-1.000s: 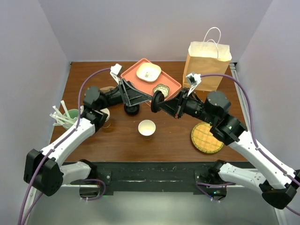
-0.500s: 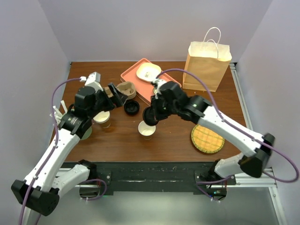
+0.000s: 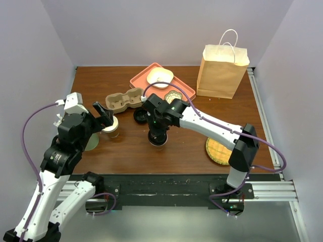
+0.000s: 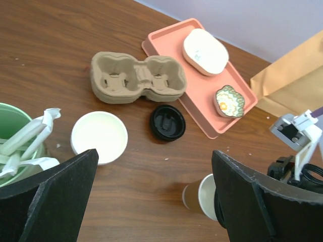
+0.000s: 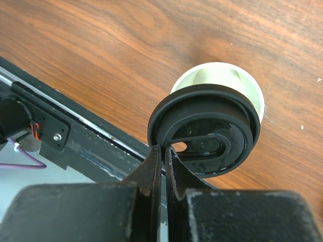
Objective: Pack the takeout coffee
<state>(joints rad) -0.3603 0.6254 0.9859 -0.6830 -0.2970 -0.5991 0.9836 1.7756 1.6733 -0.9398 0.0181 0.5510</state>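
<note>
A brown paper cup (image 5: 217, 75), cream-white inside, stands mid-table; its brown side (image 4: 196, 195) also shows in the left wrist view. My right gripper (image 5: 164, 151) is shut on the rim of a black lid (image 5: 202, 131). It holds the lid (image 3: 157, 138) just over the cup's mouth, covering part of it. No takeout coffee with a seated lid is in view. My left gripper (image 3: 105, 117) hangs open and empty over the left of the table (image 4: 155, 166), apart from everything.
A second lidless cup (image 3: 109, 126) stands by the left gripper. A loose black lid (image 3: 142, 116) and a pulp cup carrier (image 3: 124, 100) lie behind. A pink tray (image 3: 146, 83) with dishes, a paper bag (image 3: 222, 70), a woven coaster (image 3: 222, 148) and a green cup (image 4: 10, 126) surround.
My right arm has swung the black lid from near the tray down over the middle cup. My left arm has pulled back to the left, away from the carrier, jaws still open.
</note>
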